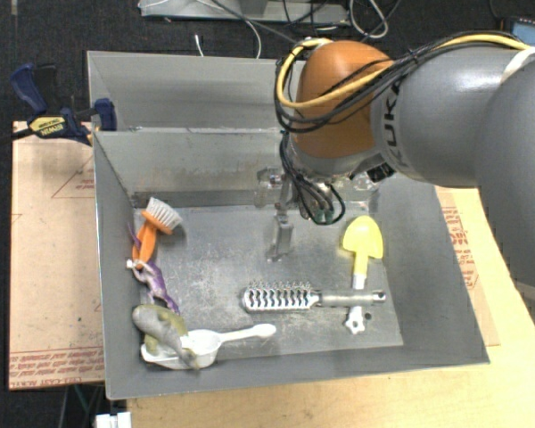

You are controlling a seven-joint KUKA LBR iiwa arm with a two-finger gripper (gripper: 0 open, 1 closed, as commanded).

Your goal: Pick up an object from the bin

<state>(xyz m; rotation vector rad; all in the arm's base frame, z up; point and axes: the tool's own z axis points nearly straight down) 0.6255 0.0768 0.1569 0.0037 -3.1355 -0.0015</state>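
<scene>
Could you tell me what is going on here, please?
The KUKA arm reaches in from the right; its end effector is down near the middle of the grey bin, over bare floor, with nothing visibly in its grip. Nearest are a black-and-white striped hairbrush toward the front and a yellow toy shovel to the right. An orange brush, a white spoon and other bits lie heaped along the left wall.

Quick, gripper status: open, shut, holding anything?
Gripper: open or shut cannot be told; it hangs over bare bin floor, near the striped hairbrush.
</scene>
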